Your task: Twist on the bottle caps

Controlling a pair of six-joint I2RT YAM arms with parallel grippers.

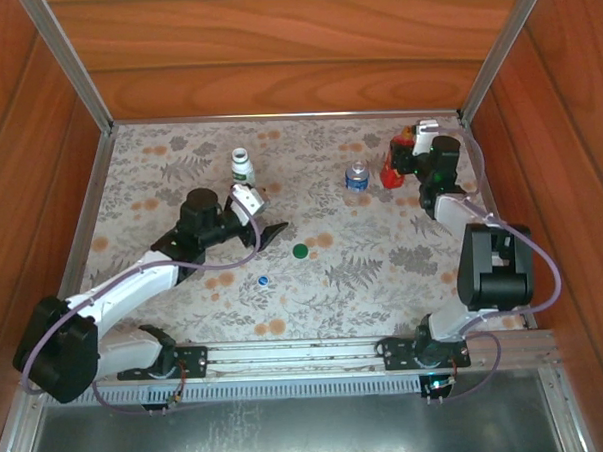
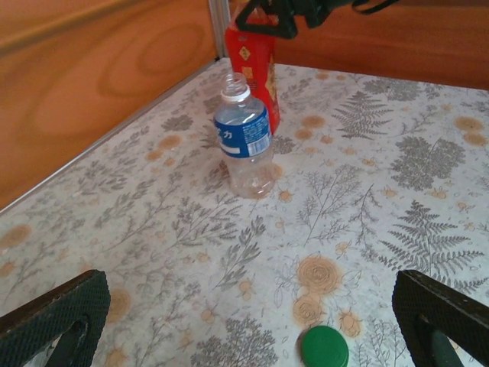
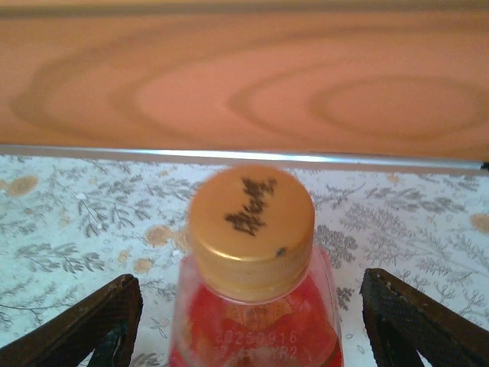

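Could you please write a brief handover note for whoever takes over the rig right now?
Left gripper: open, empty, near the green cap.
Right gripper: open, jaws either side of the red bottle, not touching.
Done: orange cap sits on the red bottle; tightness unclear.
Left to do: green cap and blue cap lie loose on the table; clear bottle and white bottle need capping.

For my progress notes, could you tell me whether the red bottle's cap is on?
On: the orange cap sits atop the red bottle; how tight, cannot tell.
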